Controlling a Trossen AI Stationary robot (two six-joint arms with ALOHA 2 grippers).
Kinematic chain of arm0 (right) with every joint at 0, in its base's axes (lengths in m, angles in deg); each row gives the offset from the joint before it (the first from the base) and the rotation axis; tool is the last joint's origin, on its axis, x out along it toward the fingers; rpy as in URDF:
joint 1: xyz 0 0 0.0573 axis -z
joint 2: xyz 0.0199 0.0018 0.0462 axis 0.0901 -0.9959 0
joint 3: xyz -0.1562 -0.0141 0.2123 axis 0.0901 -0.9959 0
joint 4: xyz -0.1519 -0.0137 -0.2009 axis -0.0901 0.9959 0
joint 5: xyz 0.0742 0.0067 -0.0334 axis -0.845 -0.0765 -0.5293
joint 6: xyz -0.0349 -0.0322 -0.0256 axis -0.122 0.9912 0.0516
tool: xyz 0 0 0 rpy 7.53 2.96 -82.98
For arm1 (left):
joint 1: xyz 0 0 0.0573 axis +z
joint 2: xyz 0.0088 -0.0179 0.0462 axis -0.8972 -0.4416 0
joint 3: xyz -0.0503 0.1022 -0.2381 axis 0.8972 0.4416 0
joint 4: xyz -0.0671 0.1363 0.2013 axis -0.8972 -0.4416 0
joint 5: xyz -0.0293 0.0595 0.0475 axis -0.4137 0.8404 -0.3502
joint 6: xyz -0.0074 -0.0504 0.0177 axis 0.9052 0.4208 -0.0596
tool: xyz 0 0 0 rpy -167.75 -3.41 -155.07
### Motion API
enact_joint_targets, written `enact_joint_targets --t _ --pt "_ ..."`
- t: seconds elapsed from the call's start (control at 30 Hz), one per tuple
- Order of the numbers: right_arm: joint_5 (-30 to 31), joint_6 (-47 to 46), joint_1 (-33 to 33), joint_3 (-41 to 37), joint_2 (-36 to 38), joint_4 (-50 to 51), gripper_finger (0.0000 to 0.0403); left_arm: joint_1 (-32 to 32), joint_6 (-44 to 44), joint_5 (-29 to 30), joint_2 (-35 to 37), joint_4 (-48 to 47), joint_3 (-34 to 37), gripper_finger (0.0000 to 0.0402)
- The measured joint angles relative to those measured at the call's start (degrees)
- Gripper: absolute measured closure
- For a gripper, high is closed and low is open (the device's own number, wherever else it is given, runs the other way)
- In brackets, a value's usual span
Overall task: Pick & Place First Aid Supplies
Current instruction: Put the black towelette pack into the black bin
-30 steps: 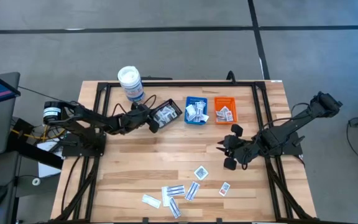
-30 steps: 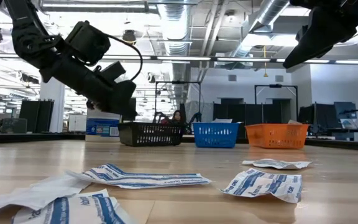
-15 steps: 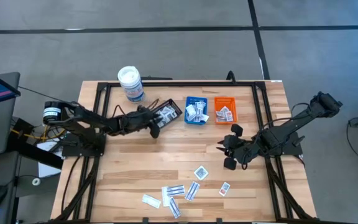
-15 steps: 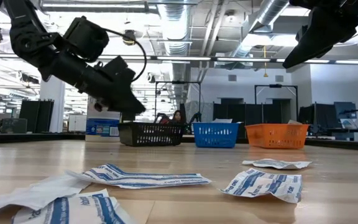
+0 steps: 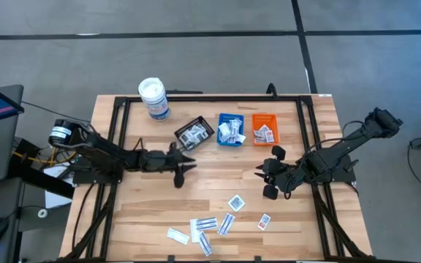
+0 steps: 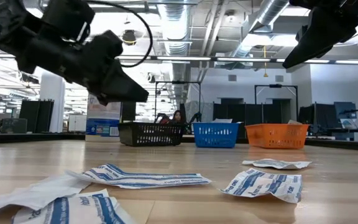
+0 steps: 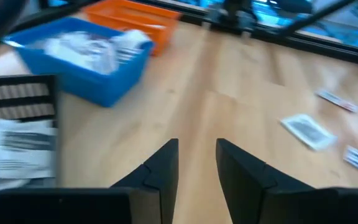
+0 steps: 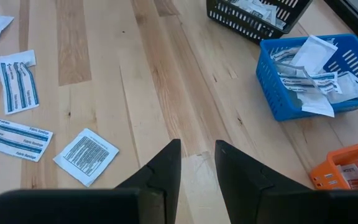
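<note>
Packets, small flat white ones with blue print (image 5: 212, 226), lie loose at the near table edge. The left gripper (image 7: 196, 163) hangs empty, fingers slightly apart, near the black wire tray (image 5: 194, 134). A clumsy swing could bump it. The right gripper (image 8: 197, 163), fingers also slightly apart and empty, waits beside the packets.

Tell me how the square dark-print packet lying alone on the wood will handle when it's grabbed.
The square packet lies flush on the table, so pinching an edge is probably hard. It looks thin and light, likely to slide if pushed. Crumpled packets nearby suggest it is floppy.
</note>
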Motion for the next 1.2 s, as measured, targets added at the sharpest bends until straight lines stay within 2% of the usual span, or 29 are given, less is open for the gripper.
enact_joint_targets --t 0.4,0.63,0.8,0.97,1.2 --pt "0.0 -0.5 0.0 0.0 0.0 -1.5 0.031 -11.9 1.6 0.1 0.0 3.8 0.0 0.0294" --pt "-0.5 -0.5 0.5 0.0 0.0 -2.8 0.031 -13.5 1.7 0.2 0.0 5.2 0.0 0.0294" --pt "-5.3 -0.5 0.4 0.0 -0.5 -4.6 0.031 -13.4 1.2 0.2 0.0 5.2 0.0 0.0294" --pt "-11.0 -0.5 0.4 0.0 -5.0 -9.9 0.03 -13.4 1.1 0.2 0.0 5.2 0.0 0.0294" --pt "-15.8 -0.6 1.9 0.0 -16.6 -14.4 0.0247 -13.4 1.0 0.2 0.0 5.2 0.0 0.0294"
